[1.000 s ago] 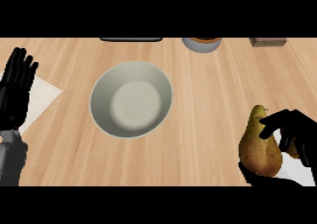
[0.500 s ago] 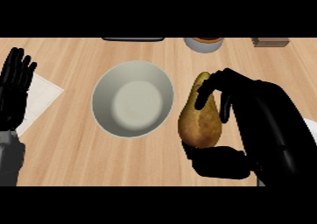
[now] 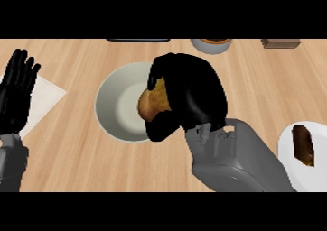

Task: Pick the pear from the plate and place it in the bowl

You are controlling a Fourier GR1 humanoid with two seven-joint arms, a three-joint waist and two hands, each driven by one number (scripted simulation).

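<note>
The pear [image 3: 151, 104] is clasped in the curled fingers of the right hand [image 3: 193, 90], over the right side of the pale bowl [image 3: 109, 103]. The white plate [image 3: 323, 171] at the right edge holds a brown item [image 3: 303, 145]. The left hand [image 3: 13, 97] rests spread at the left, over a white napkin [image 3: 49, 92]. Half a second ago the pear hung right of the bowl's rim.

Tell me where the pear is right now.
Head view, near the centre: the pear is held in the curled right hand, over the right side of the bowl.
</note>
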